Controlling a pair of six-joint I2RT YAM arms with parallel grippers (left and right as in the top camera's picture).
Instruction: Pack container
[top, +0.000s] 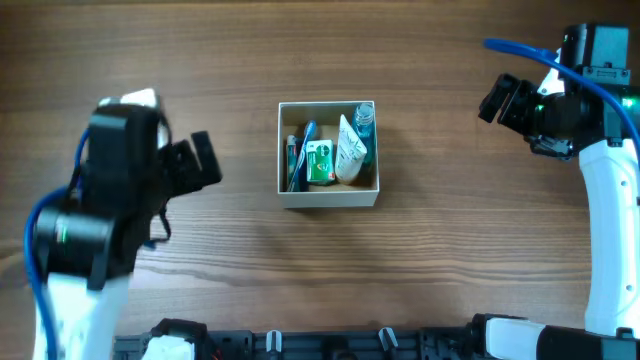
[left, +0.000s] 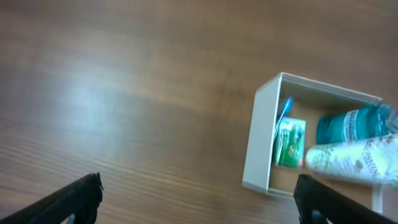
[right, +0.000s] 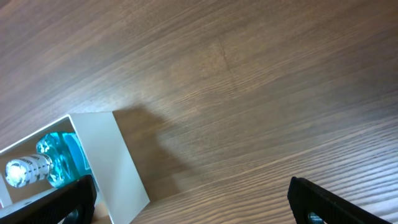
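Observation:
The container (top: 328, 198), a small square white-walled cardboard box with a tan inside, sits at the table's middle. It holds a blue toothbrush (top: 303, 148), a green packet (top: 320, 162), a white tube (top: 349, 150) and a clear blue bottle (top: 364, 118). It also shows in the left wrist view (left: 258, 140) and the right wrist view (right: 115, 158). My left gripper (top: 200, 160) is open and empty, left of the container. My right gripper (top: 497, 98) is open and empty, well to the container's right.
The wooden table (top: 450, 240) spreads around the container. A dark rail (top: 320, 345) runs along the front edge. Both arm bases stand at the front corners.

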